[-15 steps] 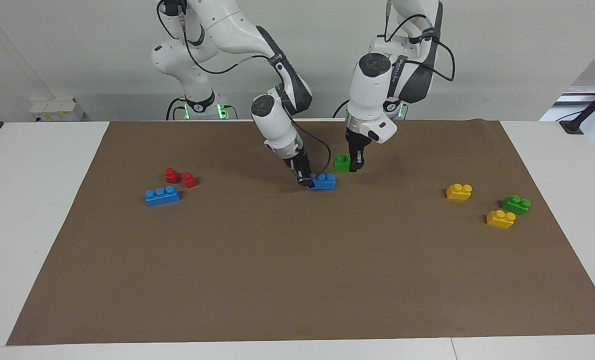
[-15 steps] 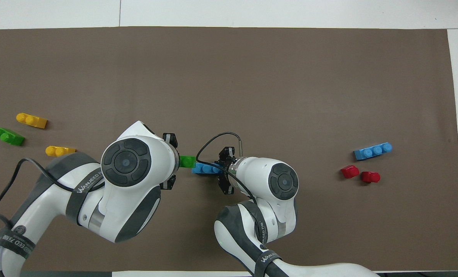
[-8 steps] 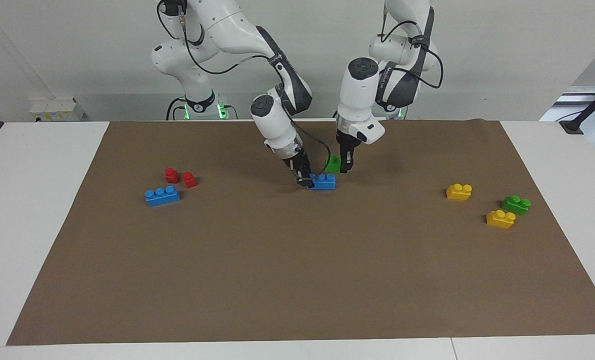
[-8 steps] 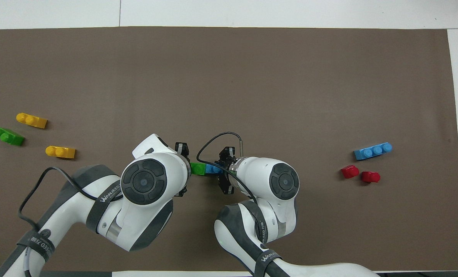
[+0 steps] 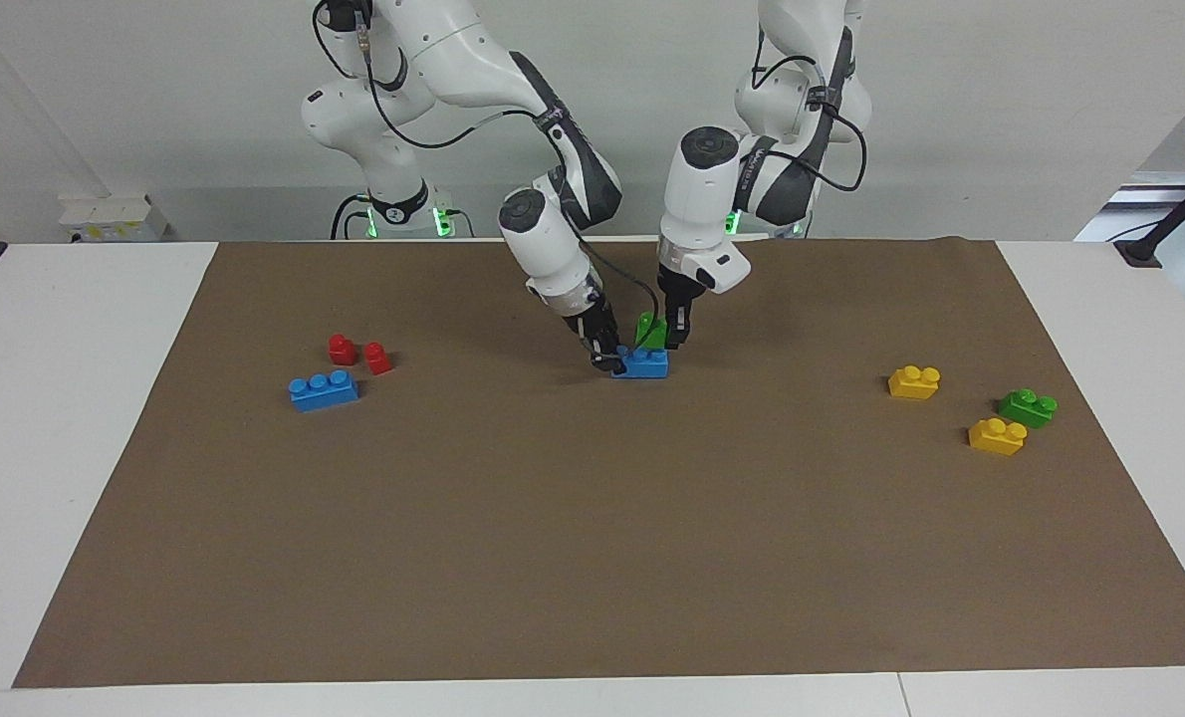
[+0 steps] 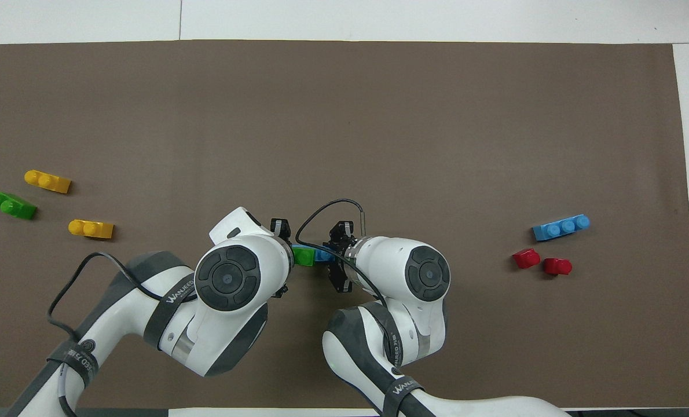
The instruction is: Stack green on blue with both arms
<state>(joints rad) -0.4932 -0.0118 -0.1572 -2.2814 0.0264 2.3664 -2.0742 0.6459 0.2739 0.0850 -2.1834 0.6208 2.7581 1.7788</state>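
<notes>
One green brick (image 5: 650, 331) in left hand (image 5: 674, 335)

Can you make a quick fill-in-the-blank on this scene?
1. The left pincer holds a ____ brick.
2. The right pincer grips a ____ brick on the mat.
3. The number of yellow bricks lying on the mat is ____.

Missing words: green; blue; two

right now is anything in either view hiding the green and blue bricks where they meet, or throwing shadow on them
Facing view: the green brick over the blue brick shows plainly between the left gripper and right gripper, with soft shadow on the mat toward the robots. Overhead view: the grippers cover only the outer ends of the pair, and a cable crosses the blue brick.
</notes>
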